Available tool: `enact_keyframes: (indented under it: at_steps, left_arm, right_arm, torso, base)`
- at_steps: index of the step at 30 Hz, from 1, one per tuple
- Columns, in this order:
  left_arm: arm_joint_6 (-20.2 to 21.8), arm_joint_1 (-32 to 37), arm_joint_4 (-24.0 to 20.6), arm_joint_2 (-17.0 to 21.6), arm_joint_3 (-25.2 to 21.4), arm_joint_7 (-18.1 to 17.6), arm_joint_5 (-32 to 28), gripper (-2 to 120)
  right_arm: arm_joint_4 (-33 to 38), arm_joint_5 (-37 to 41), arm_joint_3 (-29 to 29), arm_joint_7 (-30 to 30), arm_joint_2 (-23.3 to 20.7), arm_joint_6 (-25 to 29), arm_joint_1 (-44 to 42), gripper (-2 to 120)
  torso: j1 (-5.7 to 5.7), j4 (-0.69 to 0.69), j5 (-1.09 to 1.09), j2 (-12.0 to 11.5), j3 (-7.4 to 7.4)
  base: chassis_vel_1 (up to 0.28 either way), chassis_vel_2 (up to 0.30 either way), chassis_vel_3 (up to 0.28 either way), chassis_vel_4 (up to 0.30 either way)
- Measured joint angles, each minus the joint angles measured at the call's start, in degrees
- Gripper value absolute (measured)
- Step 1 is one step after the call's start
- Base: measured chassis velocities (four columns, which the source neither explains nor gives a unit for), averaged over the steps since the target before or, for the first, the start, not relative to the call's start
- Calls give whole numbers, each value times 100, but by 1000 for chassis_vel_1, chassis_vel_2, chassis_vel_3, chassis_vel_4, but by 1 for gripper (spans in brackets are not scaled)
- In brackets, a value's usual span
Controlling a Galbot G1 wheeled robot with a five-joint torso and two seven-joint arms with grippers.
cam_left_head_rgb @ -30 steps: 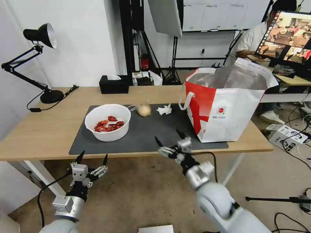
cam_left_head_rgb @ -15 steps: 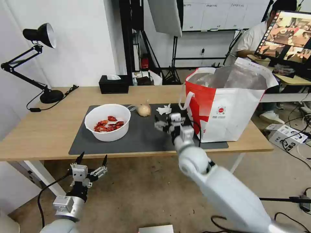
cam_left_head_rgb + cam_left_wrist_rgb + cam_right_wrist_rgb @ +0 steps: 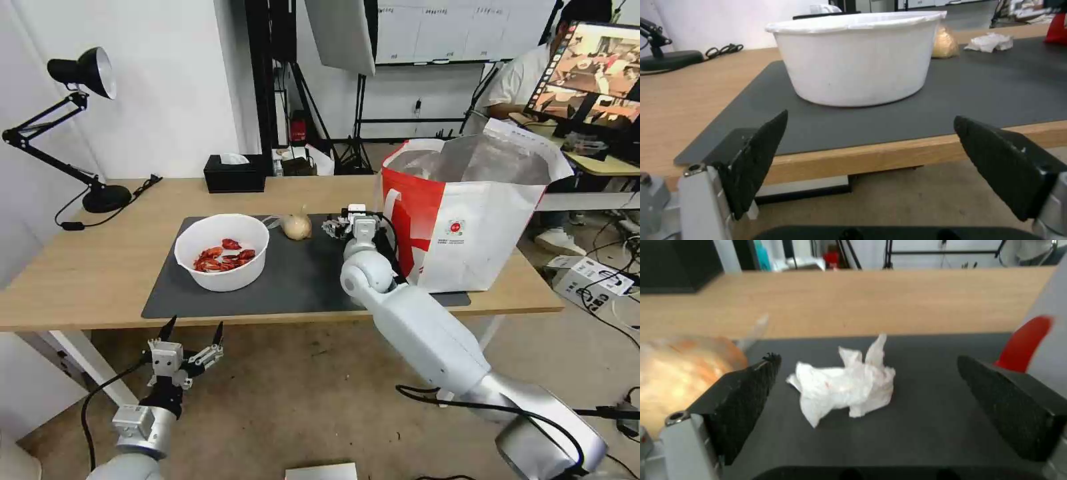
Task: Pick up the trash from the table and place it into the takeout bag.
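The right gripper (image 3: 867,390) reaches out over the far part of the dark grey mat (image 3: 293,280), low above it, with its two black fingers (image 3: 746,396) spread wide and holding nothing. One crumpled white tissue (image 3: 846,388) lies on the mat between them, touched by neither. In the head view the tissue (image 3: 331,227) is hidden behind the gripper, close to the takeout bag (image 3: 467,220).

One takeout bag stands upright at the right end of the light-wood surface (image 3: 87,267), partly on the mat; it is white and red, its mouth is open to show silver foil lining, and one white loop handle hangs on its left side.

One small beige knotted lump (image 3: 297,227) sits on the mat left of the tissue, near it but apart. One white round bowl (image 3: 221,252) stands on the left half of the mat and holds a handful of red crayfish shells (image 3: 223,257). Behind the lump a bit of clear plastic shows, too small to tell what it is.

The left gripper (image 3: 190,333) hangs below and in front of the near edge of the surface, left of centre, its two fingers (image 3: 760,156) released and wide apart, empty; its wrist camera faces the side of the bowl (image 3: 856,56).

One black tissue box (image 3: 235,173) stands at the far edge of the surface, and one black desk lamp (image 3: 80,127) stands at the far left.
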Motion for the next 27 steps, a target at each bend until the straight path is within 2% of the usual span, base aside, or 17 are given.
enact_keyframes:
  at_steps: [6, 27]
  left_arm:
    - [0, 7, -2, -16, 16, 0, -2, 100]
    - [0, -22, 40, -4, 165, 3, 57, 100]
  right_arm:
    - [-465, -23, 1, -131, 174, -8, 181, 100]
    - [-896, 39, 42, -447, 300, -538, 441, 100]
  torso:
    - [0, -1, 0, 0, -1]
    - [-1, -1, 0, 1, -1]
  base:
    - [0, 0, 0, 0]
    - [0, 0, 0, 0]
